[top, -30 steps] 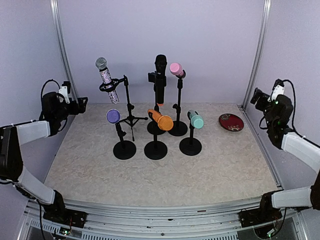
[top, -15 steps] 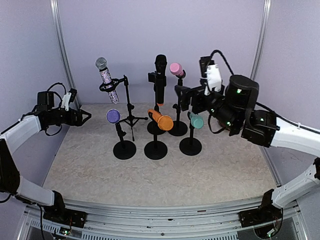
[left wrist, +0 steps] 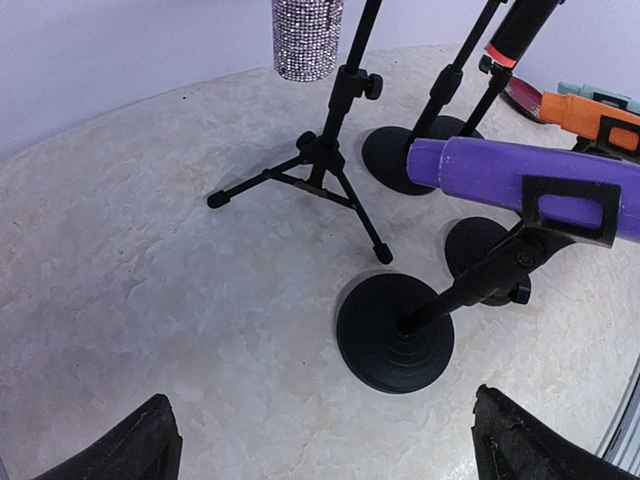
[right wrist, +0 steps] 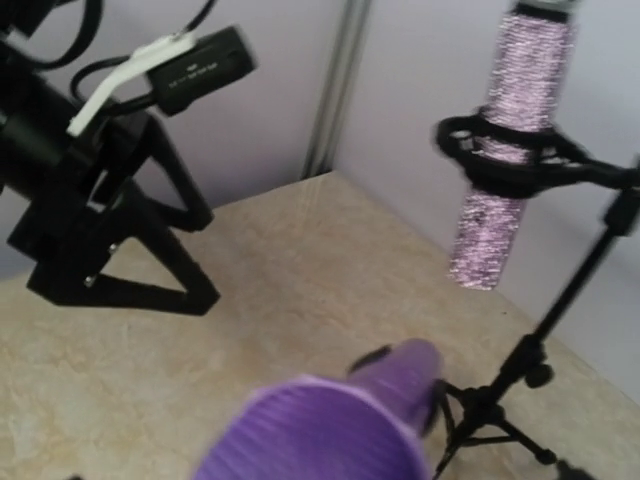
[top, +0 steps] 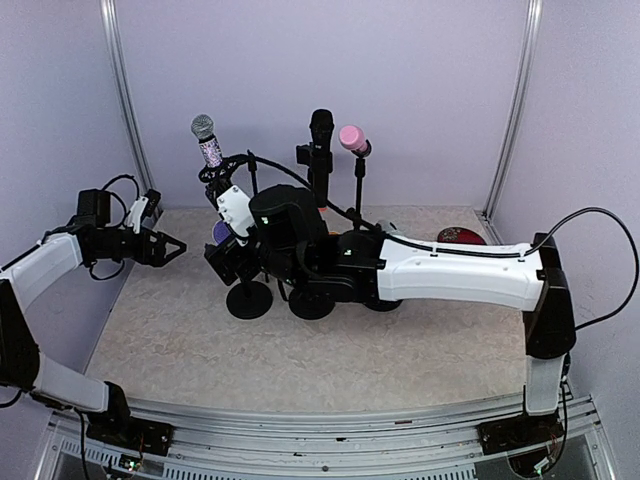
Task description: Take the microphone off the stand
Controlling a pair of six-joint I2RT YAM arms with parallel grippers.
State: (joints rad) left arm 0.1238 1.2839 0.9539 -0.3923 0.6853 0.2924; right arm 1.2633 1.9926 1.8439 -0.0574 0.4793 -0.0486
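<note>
Left claw (top: 176, 248) faces a bare lane of surface (top: 330, 370) running up to the purple microphone (left wrist: 500, 178) and its round base (left wrist: 394, 331). Tripod stand (left wrist: 318, 160) legs splay just behind that lane. Right arm (top: 450, 280) lies across the stand cluster and blocks the right side.

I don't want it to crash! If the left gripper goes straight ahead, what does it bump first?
The left gripper would probably meet the black stand holding the purple microphone first, though depth is hard to judge.
</note>
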